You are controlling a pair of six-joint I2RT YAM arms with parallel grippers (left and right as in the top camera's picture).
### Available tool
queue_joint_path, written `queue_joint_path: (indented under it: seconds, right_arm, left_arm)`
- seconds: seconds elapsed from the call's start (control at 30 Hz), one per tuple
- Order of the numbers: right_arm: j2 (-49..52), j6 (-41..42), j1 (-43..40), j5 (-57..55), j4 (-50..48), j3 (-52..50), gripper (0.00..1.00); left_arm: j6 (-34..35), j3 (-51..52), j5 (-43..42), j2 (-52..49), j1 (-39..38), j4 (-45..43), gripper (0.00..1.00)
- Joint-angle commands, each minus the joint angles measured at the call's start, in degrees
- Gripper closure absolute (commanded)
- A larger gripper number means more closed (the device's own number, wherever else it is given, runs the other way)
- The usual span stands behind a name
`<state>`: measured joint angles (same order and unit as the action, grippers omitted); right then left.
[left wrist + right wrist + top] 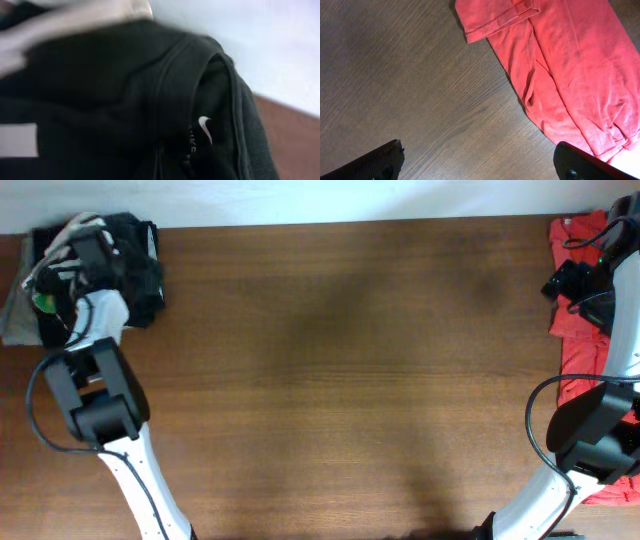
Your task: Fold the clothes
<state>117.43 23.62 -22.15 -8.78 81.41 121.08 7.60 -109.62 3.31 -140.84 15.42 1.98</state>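
The black clothes (143, 272) lie bunched at the table's far left corner. My left gripper (88, 246) is down on this pile. The left wrist view is filled with black fabric (125, 100) bearing a small white swoosh and lettering (204, 129); the fingers are hidden there. The red T-shirt (582, 330) lies along the right edge. My right gripper (572, 280) hovers over its left border. In the right wrist view its fingers (482, 162) are spread wide and empty above bare wood, with the red T-shirt (570, 65) to the right.
The brown wooden table (340, 370) spans the view. A grey and white cloth (14, 315) and something small and green (42, 302) lie by the black pile. A pale wall (260, 40) runs behind the table's far edge.
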Motion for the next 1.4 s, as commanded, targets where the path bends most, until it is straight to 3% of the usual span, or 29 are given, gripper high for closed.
queue_joint_path:
  seconds: [0.0,0.17,0.27,0.37,0.4,0.43,0.47,0.57,0.63,0.83,0.9,0.97,1.03,1.2,1.37]
  right_arm:
    - [-0.7,0.3,0.0,-0.7,0.0,0.6,0.01]
    - [-0.7,0.3,0.0,-0.7,0.0,0.6,0.01]
    - [-0.7,0.3,0.0,-0.7,0.0,0.6,0.01]
    - [-0.7,0.3,0.0,-0.7,0.0,0.6,0.01]
    - [-0.7,0.3,0.0,-0.7,0.0,0.6,0.01]
    - [-0.7,0.3,0.0,-0.7,0.0,0.6,0.01]
    - [-0.7,0.3,0.0,-0.7,0.0,0.6,0.02]
    - [-0.7,0.3,0.0,-0.7,0.0,0.6,0.01]
    - [-0.7,0.3,0.0,-0.7,0.0,0.6,0.01]
    - [-0.7,0.9,0.0,-0.7,-5.3,0.6,0.01]
    - [-0.7,0.9,0.0,4.7,-7.0,0.6,0.01]
    - [-1.6,0.9,-0.1,16.1,-5.4,1.1,0.01]
    - [-3.5,0.9,0.0,19.5,-5.3,1.9,0.01]
    - [-18.9,-4.0,2.5,22.1,-1.0,2.2,0.01]
    - [-33.0,-4.1,12.2,23.4,2.0,2.2,0.01]
  left_arm:
    - [0.7,-0.4,-0.5,-1.1,-1.0,1.8,0.99]
    - [0.5,-0.5,-0.2,10.4,-1.0,4.8,0.93]
    - [0.5,-0.5,4.3,17.9,-0.9,8.3,0.93]
    - [0.5,-0.5,7.8,19.0,0.3,9.0,0.91]
    - [0.5,-0.5,8.0,18.9,1.1,10.4,0.82]
    - [0.5,-0.5,8.1,19.1,2.0,13.1,0.44]
    - [0.5,-0.5,8.1,19.4,2.3,14.9,0.44]
    - [0.5,-0.5,8.1,22.9,2.5,22.3,0.26]
    - [0.5,-0.5,7.8,29.0,1.7,29.6,0.01]
    - [0.5,-0.5,-11.0,49.0,0.7,47.4,0.01]
    - [0.5,-0.5,-16.3,53.2,0.7,51.6,0.01]
    - [0.5,-0.5,-17.1,56.1,0.7,55.3,0.01]
    - [0.5,-0.5,-17.1,56.8,0.7,57.5,0.01]
    - [0.5,-0.5,-17.1,56.8,0.7,60.9,0.01]
    - [0.5,-0.5,-17.1,56.8,0.7,61.1,0.01]
